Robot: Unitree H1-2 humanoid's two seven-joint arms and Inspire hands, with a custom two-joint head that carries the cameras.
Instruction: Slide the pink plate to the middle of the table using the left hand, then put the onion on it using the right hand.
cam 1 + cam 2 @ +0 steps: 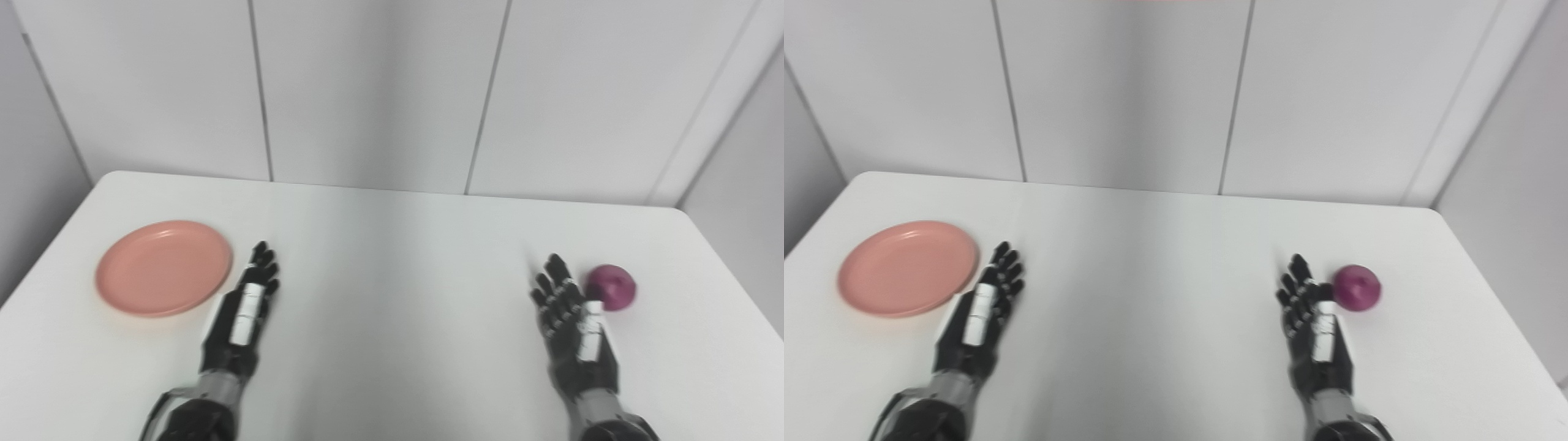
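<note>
A big white desk (392, 257) is sitting in front of grey wall panels (367, 92). The pink plate (163, 267) is lying on the desk's left side with nothing on it. The left hand (248, 306) is resting just beside it, fingers stretched out, holding nothing. The right hand (572, 318) is spreading wide beside the purple onion (610, 288), far right. Both arms are getting cut off at the bottom.

text: none legible | labels: none | numbers: none | signs: none
</note>
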